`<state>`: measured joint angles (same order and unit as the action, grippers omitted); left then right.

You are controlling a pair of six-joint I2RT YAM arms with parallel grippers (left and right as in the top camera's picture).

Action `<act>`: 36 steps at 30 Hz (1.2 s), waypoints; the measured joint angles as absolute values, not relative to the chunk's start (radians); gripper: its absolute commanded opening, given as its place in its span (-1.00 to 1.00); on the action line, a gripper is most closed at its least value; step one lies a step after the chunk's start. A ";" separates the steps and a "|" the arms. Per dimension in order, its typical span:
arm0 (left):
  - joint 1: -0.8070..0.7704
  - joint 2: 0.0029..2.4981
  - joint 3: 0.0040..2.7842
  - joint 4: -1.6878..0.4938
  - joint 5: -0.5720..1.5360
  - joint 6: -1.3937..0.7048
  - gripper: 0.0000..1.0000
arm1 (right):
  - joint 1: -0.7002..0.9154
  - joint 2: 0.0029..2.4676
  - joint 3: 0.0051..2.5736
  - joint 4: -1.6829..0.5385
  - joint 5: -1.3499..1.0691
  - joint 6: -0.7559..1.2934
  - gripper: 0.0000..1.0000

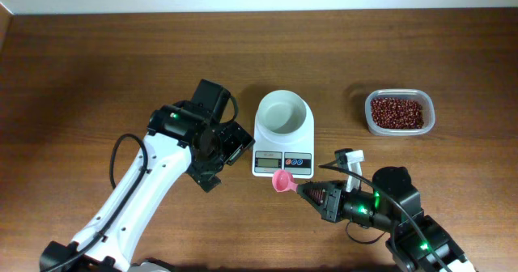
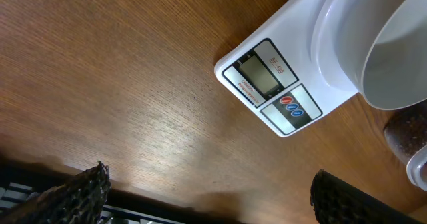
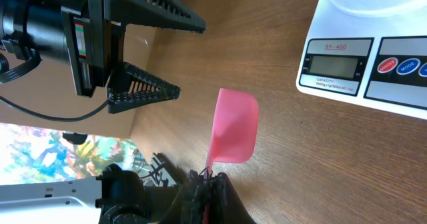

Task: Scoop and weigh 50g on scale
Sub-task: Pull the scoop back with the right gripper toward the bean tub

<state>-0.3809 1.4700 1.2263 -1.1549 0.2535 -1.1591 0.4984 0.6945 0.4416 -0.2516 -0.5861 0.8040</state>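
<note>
Nearest the robot, the right fingers (image 3: 208, 187) are shut on the handle of a pink spoon (image 3: 233, 127). Its long axis is pointed left and away, toward the front of the scale (image 1: 282, 163), and no beans are seen in it. The left fingers (image 3: 153, 91) are spread wide and empty, just left of the scale. Farther back and well to the right, the beans (image 1: 396, 112) are contained in a tub (image 1: 430, 102) on the worktop (image 1: 97, 61). The right arm is judged nearer, though the spoon is aimed away from them.
</note>
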 measured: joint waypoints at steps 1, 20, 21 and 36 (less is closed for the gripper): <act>-0.381 1.470 1.226 -1.155 0.253 -1.159 0.99 | 0.498 0.694 0.442 -0.252 -0.584 0.804 -0.92; -0.381 1.470 1.226 -1.155 0.253 -1.159 0.98 | 0.332 0.562 0.442 -0.325 -0.588 0.804 -0.92; -0.381 1.470 1.226 -1.155 0.253 -1.159 0.98 | 0.332 0.562 0.442 -0.325 -0.588 0.804 -0.92; -0.381 1.470 1.226 -1.155 0.253 -1.159 0.99 | 0.091 0.561 0.442 -0.172 -0.709 0.804 -0.92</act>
